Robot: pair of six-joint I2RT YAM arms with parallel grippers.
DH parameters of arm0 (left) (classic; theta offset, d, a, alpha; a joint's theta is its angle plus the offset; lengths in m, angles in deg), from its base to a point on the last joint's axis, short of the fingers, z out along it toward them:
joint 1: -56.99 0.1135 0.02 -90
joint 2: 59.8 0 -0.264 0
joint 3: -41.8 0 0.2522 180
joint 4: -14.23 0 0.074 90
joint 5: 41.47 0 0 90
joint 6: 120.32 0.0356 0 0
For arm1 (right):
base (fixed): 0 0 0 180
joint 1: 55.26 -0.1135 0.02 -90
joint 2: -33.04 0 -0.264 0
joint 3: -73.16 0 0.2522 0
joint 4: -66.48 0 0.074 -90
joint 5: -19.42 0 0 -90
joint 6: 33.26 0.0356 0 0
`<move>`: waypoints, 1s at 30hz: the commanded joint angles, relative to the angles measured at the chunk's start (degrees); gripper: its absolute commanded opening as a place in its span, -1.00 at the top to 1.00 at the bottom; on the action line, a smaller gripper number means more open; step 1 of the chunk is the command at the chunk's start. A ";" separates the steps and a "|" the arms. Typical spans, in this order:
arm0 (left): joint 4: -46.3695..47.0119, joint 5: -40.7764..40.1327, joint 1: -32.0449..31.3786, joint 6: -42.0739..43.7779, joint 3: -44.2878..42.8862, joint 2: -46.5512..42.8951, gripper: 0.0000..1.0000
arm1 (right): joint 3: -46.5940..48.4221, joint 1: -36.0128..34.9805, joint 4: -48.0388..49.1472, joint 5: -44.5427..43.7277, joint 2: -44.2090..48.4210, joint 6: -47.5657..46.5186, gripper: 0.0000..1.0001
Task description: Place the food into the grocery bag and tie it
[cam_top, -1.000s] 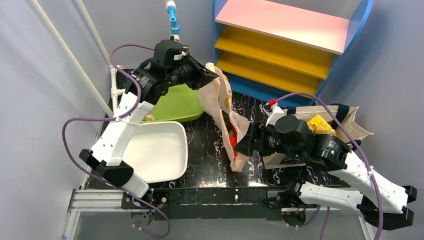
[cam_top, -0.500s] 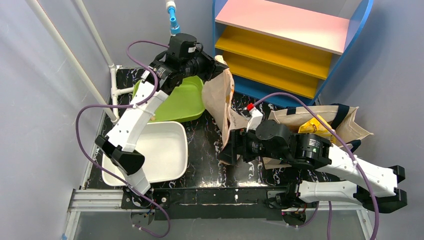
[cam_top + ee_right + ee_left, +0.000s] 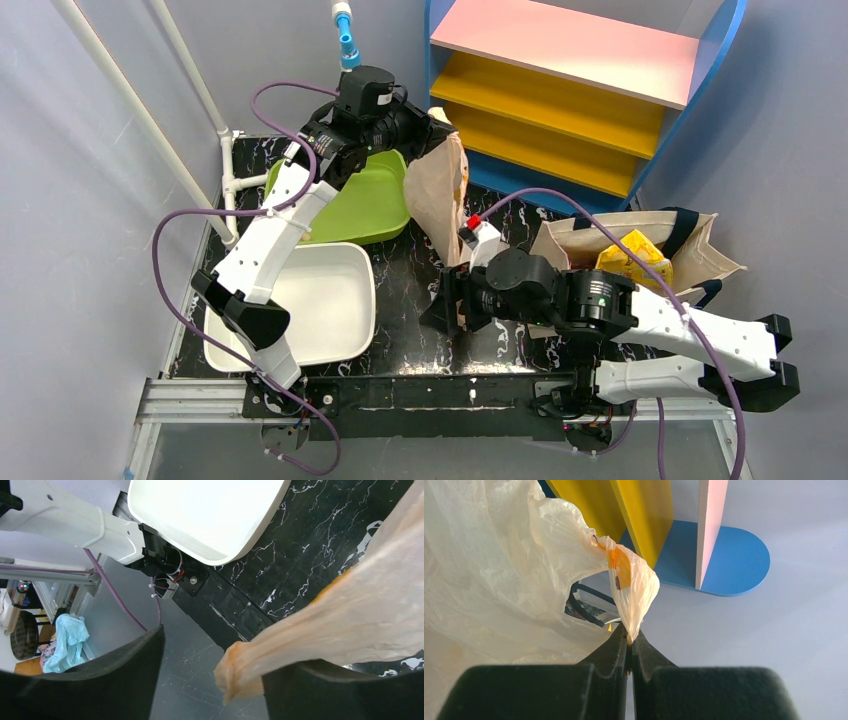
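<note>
Grocery bag (image 3: 437, 195) handle in the clenched left hand (image 3: 629, 642), another strand loose within the wide-open right hand (image 3: 212, 655).

the top camera hangs high behind the near edge, looking down and forward over the whole table (image 3: 410, 290), far enough back to take in the shelf (image 3: 580, 90) too. the left wrist camera sits right behind the left gripper (image 3: 629, 645), nose-close to the grocery bag (image 3: 499, 580), facing that same shelf side-on. the right wrist camera peers down past the right gripper (image 3: 212, 655) at the table and the white tub (image 3: 210, 515), both shared with the top view, as is the bag.
</note>
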 commanded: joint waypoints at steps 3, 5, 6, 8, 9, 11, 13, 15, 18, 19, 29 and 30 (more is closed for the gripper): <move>0.80 -1.41 -0.20 -0.29 1.12 -4.07 1.00 | 3.46 -1.80 0.78 -4.29 -0.26 -1.19 0.14; 0.67 -1.52 -0.15 0.31 2.39 -5.55 1.00 | 4.93 -1.80 -1.83 -6.66 0.67 -0.53 0.63; 0.51 -1.68 -0.19 0.67 3.09 -6.35 1.00 | 5.70 -1.80 -3.35 -8.10 1.31 0.07 0.85; -0.36 -1.53 -0.20 1.40 4.27 -8.12 1.00 | 7.46 -1.81 -6.06 -10.95 2.94 0.95 0.97; -0.77 -1.26 -0.20 2.13 4.74 -9.02 1.00 | 8.53 -1.80 -7.32 -12.06 3.69 1.17 0.97; -2.52 -0.65 -0.21 3.77 5.38 -10.69 1.00 | 11.09 -1.81 -9.41 -14.25 5.09 0.89 0.97; -4.35 -0.02 -0.18 5.27 6.14 -12.51 1.00 | 13.24 -1.81 -10.68 -16.06 6.38 -0.78 0.97; -5.33 0.91 -0.23 6.44 7.81 -14.91 1.00 | 15.46 -1.80 -11.79 -17.64 7.36 -2.57 0.97; -7.90 2.67 -0.15 7.55 9.37 -17.52 1.00 | 18.07 -1.76 -13.41 -19.38 8.49 -5.64 0.97; -8.99 3.39 -0.21 7.85 9.53 -18.20 1.00 | 18.83 -1.80 -14.09 -19.40 8.80 -6.73 0.97; -20.48 13.11 -0.22 12.97 10.70 -23.49 1.00 | 20.85 -1.25 -12.56 -22.17 7.71 -17.05 0.97; -20.87 14.45 -0.23 14.30 11.65 -24.31 1.00 | 20.56 -0.53 -11.65 -22.50 7.15 -17.93 0.97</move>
